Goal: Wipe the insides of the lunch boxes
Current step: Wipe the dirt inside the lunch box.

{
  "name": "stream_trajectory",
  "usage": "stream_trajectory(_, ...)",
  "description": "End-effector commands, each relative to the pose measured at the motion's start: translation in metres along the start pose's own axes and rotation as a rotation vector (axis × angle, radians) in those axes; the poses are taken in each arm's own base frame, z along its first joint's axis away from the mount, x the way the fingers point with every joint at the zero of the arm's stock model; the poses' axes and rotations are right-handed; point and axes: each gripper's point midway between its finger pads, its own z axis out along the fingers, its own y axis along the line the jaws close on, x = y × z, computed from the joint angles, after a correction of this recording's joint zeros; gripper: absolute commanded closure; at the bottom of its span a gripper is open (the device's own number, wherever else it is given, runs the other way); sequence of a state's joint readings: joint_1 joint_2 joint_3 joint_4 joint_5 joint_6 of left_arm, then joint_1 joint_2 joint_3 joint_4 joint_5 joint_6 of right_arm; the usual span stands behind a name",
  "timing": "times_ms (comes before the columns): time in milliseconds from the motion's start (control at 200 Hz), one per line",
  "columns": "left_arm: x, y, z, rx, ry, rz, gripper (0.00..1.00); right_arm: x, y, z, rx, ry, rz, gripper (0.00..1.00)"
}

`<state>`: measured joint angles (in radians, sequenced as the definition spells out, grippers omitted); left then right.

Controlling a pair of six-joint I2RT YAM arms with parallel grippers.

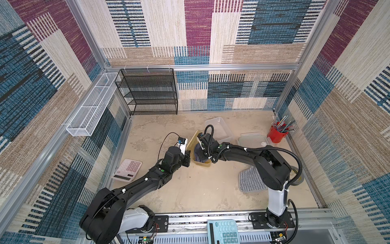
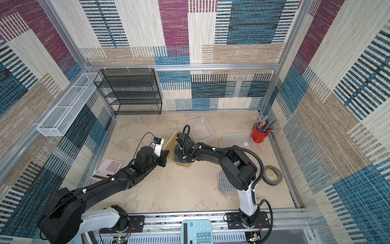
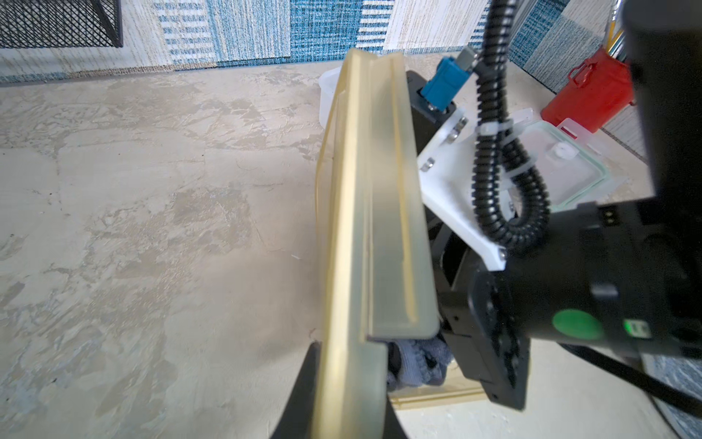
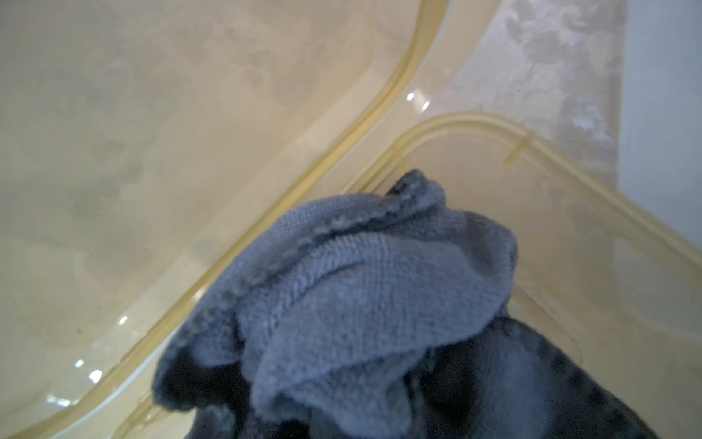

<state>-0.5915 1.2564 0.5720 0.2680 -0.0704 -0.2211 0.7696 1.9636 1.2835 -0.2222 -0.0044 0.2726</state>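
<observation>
amber lunch box [image 4: 569, 235] holds the grey cloth [image 4: 361, 285]; lid [image 3: 364, 213] tilted up beside.

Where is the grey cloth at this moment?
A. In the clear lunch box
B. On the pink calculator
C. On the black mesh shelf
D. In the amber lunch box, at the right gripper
D: the right wrist view shows the grey cloth bunched inside the amber lunch box, and in a top view the right gripper holds it there.
</observation>
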Motion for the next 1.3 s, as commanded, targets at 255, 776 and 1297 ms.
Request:
stream_trajectory(255,0.017,-0.005,-0.003,0.027,0.097,0.003,0.95,0.050,0.073,-0.021,-0.426,0.166,-0.058,0.85)
stream_trajectory(776,0.024,0.016,-0.011,-0.081,0.144,0.087,0.95,0.093,-0.078,-0.027,0.404,0.418,-0.304,0.84)
stream_trajectory(1297,0.046,0.006,-0.017,-0.002,0.181,0.021,0.95,0.030,-0.093,-0.011,0.592,0.157,-0.212,0.74)
